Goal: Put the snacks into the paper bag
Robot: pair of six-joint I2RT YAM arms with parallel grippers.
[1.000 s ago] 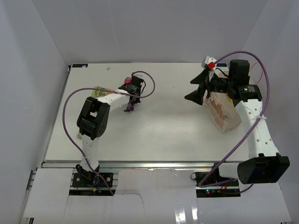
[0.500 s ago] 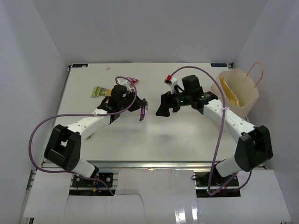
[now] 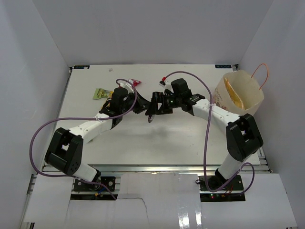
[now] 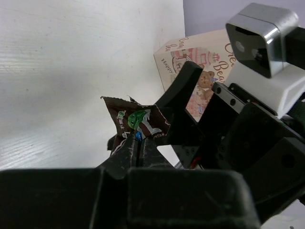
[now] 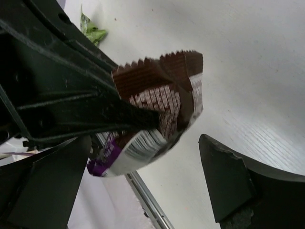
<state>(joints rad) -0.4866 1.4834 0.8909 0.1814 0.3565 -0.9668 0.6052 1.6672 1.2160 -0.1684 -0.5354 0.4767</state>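
1. Dark purple packet (image 5: 157, 107): a small crinkle-edged wrapper, brown and purple. It is held clear of the table (image 3: 181, 138) near its middle, well apart from the paper bag. Its upper end sticks out free, apparently so that a second grip can take it.
2. Left gripper (image 4: 138, 143): jaws together, clamped on the packet's middle.
3. Right gripper (image 5: 143, 186): jaws wide apart, one finger on each side of the packet. As far as the right wrist view shows, neither finger touches it. This is judged a hand-over, since the bag stands on the right arm's side.
4. Paper bag (image 3: 255, 102): upright at the right rear of the table, mouth open upward, orange cord handle standing up. A tan-gold chip bag (image 3: 234, 89) appears to show inside.
5. Light green packet (image 3: 100, 93) and pink wrapper (image 3: 136, 82): both lie on the table at the left rear, beside the left arm, not yet bagged.
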